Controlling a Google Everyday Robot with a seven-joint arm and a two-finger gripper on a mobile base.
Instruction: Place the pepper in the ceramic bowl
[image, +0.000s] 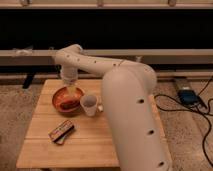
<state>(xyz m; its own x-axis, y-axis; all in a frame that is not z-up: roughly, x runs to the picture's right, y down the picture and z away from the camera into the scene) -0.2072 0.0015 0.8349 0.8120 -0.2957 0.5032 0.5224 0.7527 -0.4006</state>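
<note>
Hovering over the ceramic bowl (57, 96), the gripper (70, 90) hangs just above the pepper (69, 104).

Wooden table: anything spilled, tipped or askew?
Nothing stands out. On the wooden table, the orange-brown ceramic bowl sits level with the dark red pepper inside, the gripper above it. The translucent plastic cup is upright; the small packet lies angled.

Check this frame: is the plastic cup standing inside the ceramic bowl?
No, the plastic cup stands on the wooden table just right of the ceramic bowl, while the gripper hangs over the bowl.
</note>
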